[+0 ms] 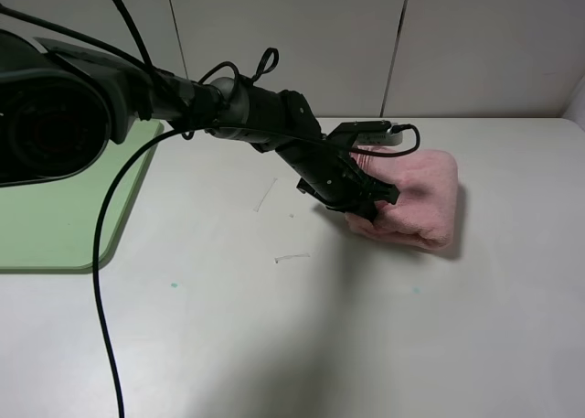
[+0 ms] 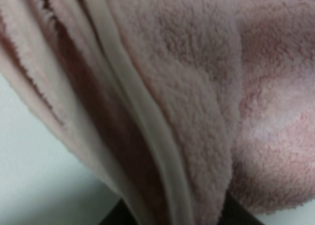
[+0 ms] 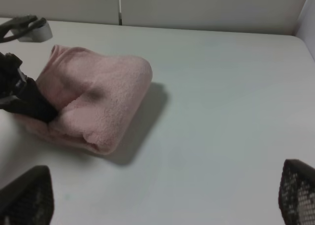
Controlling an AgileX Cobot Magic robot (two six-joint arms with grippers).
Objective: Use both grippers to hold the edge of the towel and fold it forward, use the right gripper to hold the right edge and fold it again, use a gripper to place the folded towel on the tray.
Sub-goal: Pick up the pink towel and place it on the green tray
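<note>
Towel (image 1: 416, 194): folded into a thick pink bundle, lying on the desk (image 1: 292, 326) right of the middle, well apart from the tray (image 1: 55, 226) at the left edge.

Handling: I judge it light, soft and floppy; the layers will slump and may slide apart if I lift by one layer only. Nothing fragile, and the fluffy pile should give good friction.

Where to hold: at the stacked hems on the bundle's left end, all layers pinched together, so the fold stays shut on the way to the tray.

Left claw (image 1: 366, 206): pressed into the towel's near-left end. My wrist view is filled with fluffy cloth and a pale hem (image 2: 147, 131) running between my dark fingertips (image 2: 236, 212); my jaws look clenched on the towel.

Right claw (image 3: 157, 200): released, jaws wide, hanging clear of the bundle with bare desk between its mesh-textured fingertips (image 3: 29, 195).

Textures: terry pile, plush and matte; hem thin, smooth, stitched flat.

Tray: light green, flat, low rim, rounded corner, partly hidden behind my left arm.

Desk: smooth white surface with a few small specks.
</note>
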